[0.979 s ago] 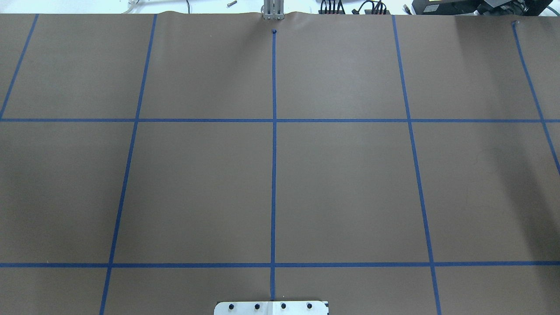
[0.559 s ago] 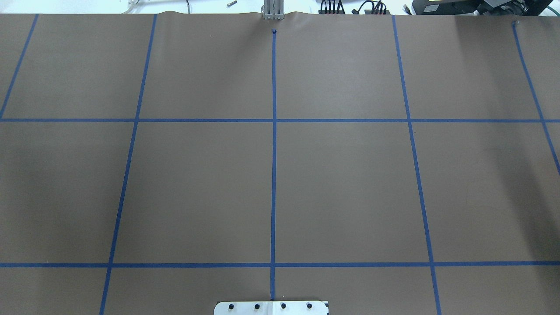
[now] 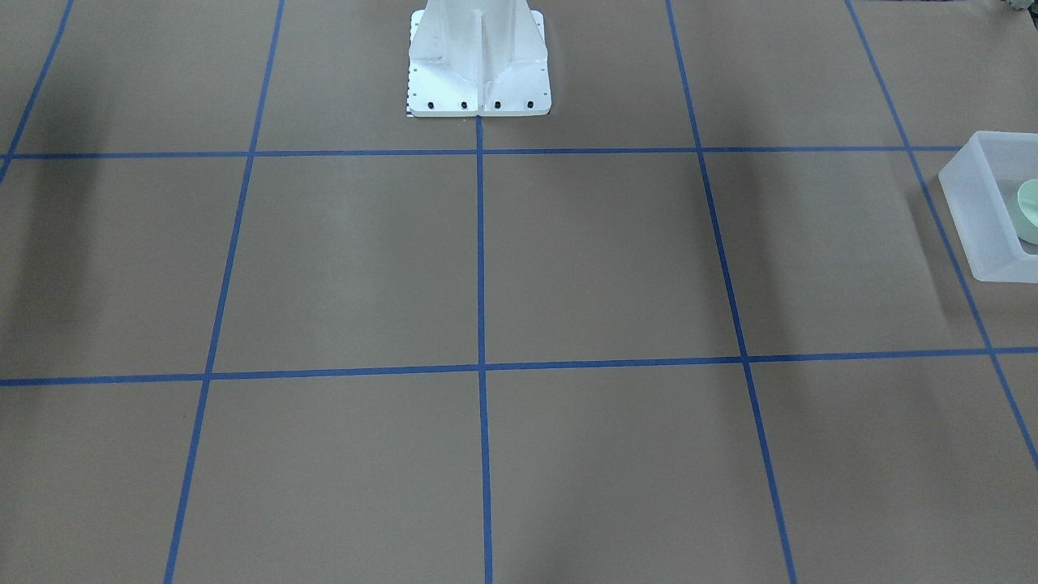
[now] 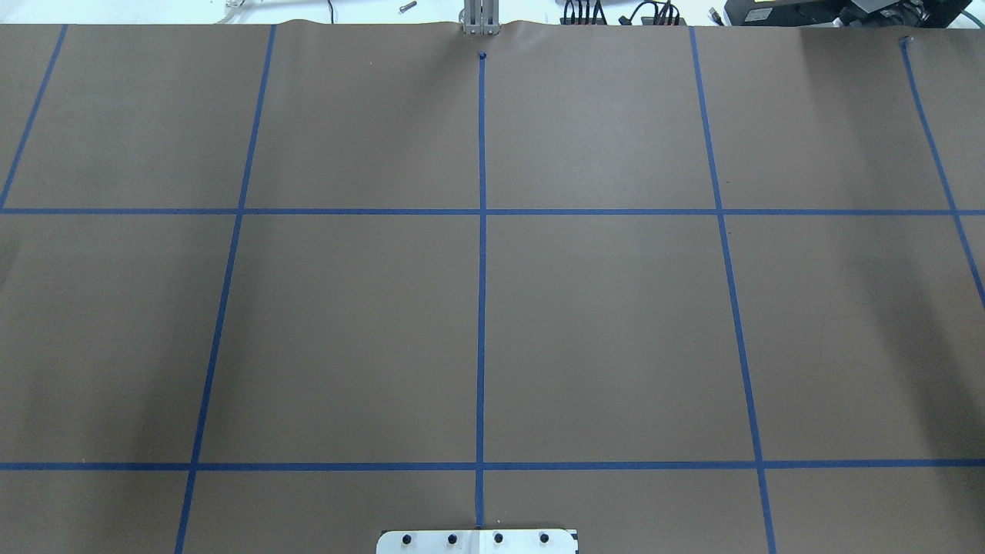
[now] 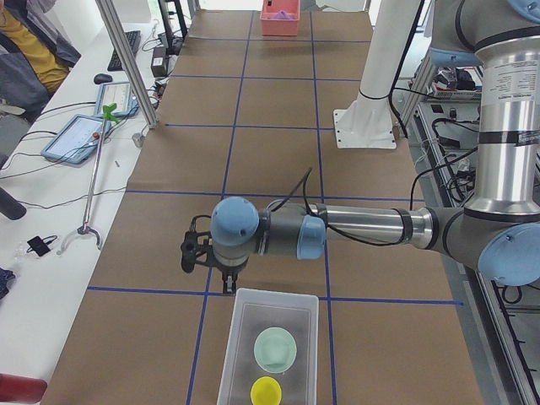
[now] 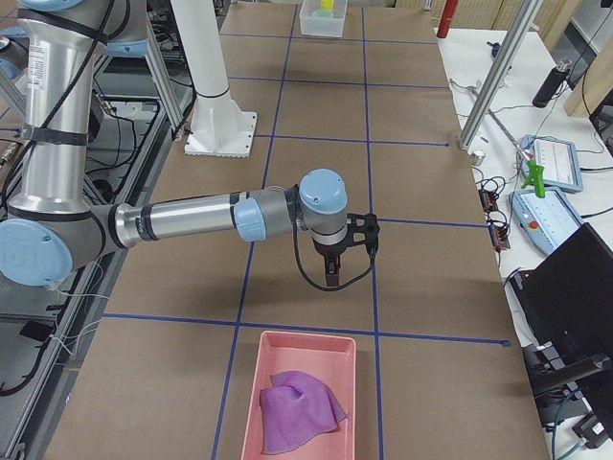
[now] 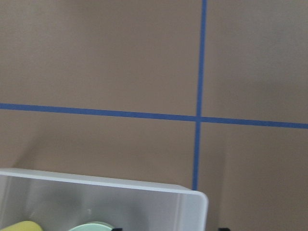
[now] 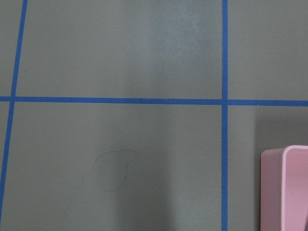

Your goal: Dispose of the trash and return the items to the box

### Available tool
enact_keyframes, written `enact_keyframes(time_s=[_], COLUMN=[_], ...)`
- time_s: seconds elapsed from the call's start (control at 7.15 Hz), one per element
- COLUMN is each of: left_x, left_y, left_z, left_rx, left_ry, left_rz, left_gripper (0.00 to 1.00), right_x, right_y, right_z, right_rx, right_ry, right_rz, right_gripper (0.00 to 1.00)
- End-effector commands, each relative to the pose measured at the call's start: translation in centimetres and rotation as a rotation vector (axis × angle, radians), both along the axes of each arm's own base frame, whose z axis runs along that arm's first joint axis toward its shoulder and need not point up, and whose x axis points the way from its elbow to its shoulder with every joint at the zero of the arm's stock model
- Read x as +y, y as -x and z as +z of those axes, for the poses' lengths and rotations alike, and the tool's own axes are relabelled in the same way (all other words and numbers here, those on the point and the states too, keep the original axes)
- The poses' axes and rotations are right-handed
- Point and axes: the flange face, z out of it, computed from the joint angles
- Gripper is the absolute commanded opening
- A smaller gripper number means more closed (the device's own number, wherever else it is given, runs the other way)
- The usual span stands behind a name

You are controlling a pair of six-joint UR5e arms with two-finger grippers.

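The frosted box stands at the table's end on my left. It holds the mint-green bowl and a yellow cup. The box and bowl show at the front-facing view's right edge. My left gripper hangs pointing down just outside the box's wall, which also shows in the left wrist view. My right gripper hangs pointing down over bare table, short of a pink tray. The left gripper is open; I cannot tell whether the right one is open or shut.
The pink tray holds a crumpled purple cloth; its corner shows in the right wrist view. The white robot base stands mid-table at the near edge. Blue tape lines grid the brown table cover. Tablets and cables lie beyond the far edge.
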Motion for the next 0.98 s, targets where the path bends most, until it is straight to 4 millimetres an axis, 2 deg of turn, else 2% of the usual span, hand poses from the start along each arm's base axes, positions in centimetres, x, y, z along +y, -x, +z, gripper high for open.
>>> enact_keyframes(time_s=[0.0,0.14,0.28,0.42,0.7,0.84], left_x=[0.7,0.7,0.6,1.1,4.0,4.7], left_y=[-5.4,-6.6,-6.9,-8.6,-8.0,-7.9], left_z=[-7.7,-8.7,-8.8,-9.2,-7.0,-5.6], left_rx=[-0.026,-0.062,-0.082,-0.145,-0.172,-0.178], left_ry=[-0.035,-0.050,-0.062,-0.088,-0.101,-0.079], left_rz=[0.009,0.014,0.021,0.046,0.102,0.112], left_gripper=[0.76,0.97,0.98,0.98,0.98,0.98], right_x=[0.2,0.2,0.2,0.4,0.6,0.6], right_y=[0.0,0.0,-0.2,-0.6,-0.7,-0.7], right_z=[0.2,0.3,0.6,1.7,2.0,2.2], right_rx=[0.004,0.006,0.026,0.097,0.106,0.106], right_ry=[0.000,0.000,-0.009,-0.049,-0.055,-0.052], right_rz=[-0.002,-0.003,-0.008,-0.043,-0.050,-0.052], right_gripper=[1.00,1.00,1.00,1.00,1.00,1.00])
